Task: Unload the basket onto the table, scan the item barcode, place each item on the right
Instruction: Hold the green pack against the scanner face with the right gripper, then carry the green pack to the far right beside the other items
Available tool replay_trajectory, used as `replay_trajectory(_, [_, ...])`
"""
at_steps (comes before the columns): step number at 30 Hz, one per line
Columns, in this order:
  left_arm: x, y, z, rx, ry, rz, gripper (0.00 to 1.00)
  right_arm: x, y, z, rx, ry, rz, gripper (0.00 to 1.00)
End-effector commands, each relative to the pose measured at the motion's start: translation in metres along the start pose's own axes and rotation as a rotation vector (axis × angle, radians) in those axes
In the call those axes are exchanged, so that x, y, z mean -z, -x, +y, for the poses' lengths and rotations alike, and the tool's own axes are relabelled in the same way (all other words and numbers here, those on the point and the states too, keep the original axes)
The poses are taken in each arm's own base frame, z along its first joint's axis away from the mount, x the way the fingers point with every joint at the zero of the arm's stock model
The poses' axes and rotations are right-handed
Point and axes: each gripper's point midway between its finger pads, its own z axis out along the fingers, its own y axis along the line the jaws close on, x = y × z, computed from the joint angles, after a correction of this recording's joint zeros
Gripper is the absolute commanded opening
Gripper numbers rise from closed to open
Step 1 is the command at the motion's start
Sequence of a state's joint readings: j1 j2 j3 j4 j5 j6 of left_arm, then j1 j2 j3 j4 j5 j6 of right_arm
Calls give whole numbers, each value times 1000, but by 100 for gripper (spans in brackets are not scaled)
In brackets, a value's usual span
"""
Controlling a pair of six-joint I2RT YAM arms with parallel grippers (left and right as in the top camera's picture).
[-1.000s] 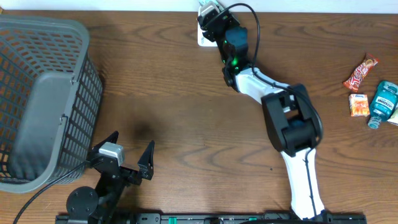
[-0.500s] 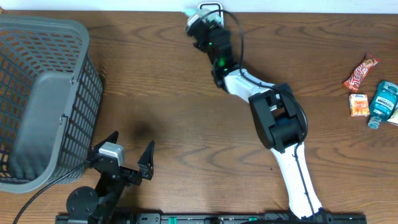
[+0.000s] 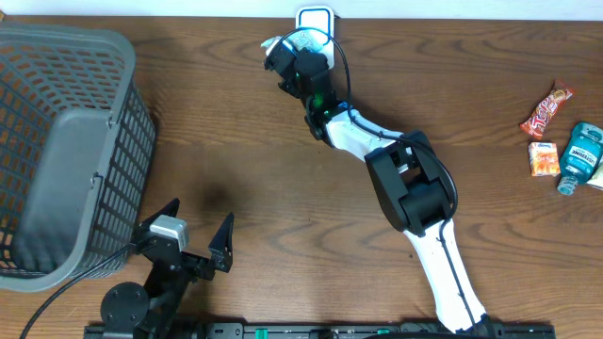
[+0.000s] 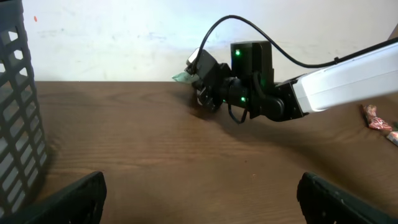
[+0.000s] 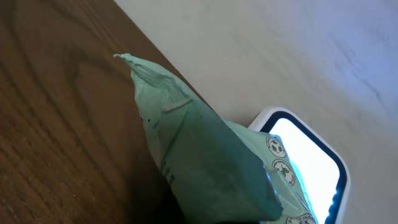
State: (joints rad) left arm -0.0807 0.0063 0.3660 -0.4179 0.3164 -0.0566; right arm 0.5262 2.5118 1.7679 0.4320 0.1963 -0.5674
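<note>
**Presently: packet held just left of the scanner, right arm**

- Packet (image 5: pixel 205 155): green, flat and soft. It is clamped in the right end effector (image 3: pixel 285 52), whose jaws are closed on it, at the far edge of the bench (image 3: pixel 236 141).
- Position and lie of the packet: just left of the scanner (image 3: pixel 314 19). The long axis runs from a pointed free corner, aimed away from the scanner, back toward the lit window. In the wrist view the near end overlaps that window. Whether they touch cannot be told, and no barcode is legible.
- Scanner: white frame with a glowing face, at the back edge of the bench.
- Left end effector (image 3: pixel 201 215): jaws spread wide and holding nothing. It is well apart from the scanner, toward the near-left.
- Basket (image 3: pixel 57 141): grey mesh, far left of the scanner.
- Snacks (image 3: pixel 546 109): a small cluster far right of the scanner, untouched.

Judgement: the right arm is much the nearer and already has the packet. The coming move likely turns on swinging the packet's printed face rightward over the window. The soft film may fold and hide the code.
</note>
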Motion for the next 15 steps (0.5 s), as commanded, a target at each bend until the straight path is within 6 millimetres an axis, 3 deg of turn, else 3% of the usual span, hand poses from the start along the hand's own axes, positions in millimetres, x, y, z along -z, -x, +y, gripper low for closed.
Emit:
replay_trajectory(1, [0, 1, -3, 11, -17, -3, 98, 6, -10, -23, -64, -85, 73, 1])
replay_trajectory(5, [0, 1, -3, 11, -17, -3, 98, 26, 22, -72, -82, -170, 63, 1])
replay_trajectory(9, [0, 1, -3, 11, -17, -3, 98, 51, 30, -111, -80, -170, 124, 1])
replay_trajectory(12, [0, 1, -3, 11, -17, -3, 98, 73, 21, -136, -89, -154, 216, 1])
replay_trajectory(15, [0, 1, -3, 11, -17, -3, 98, 99, -6, -159, -111, -108, 342, 1])
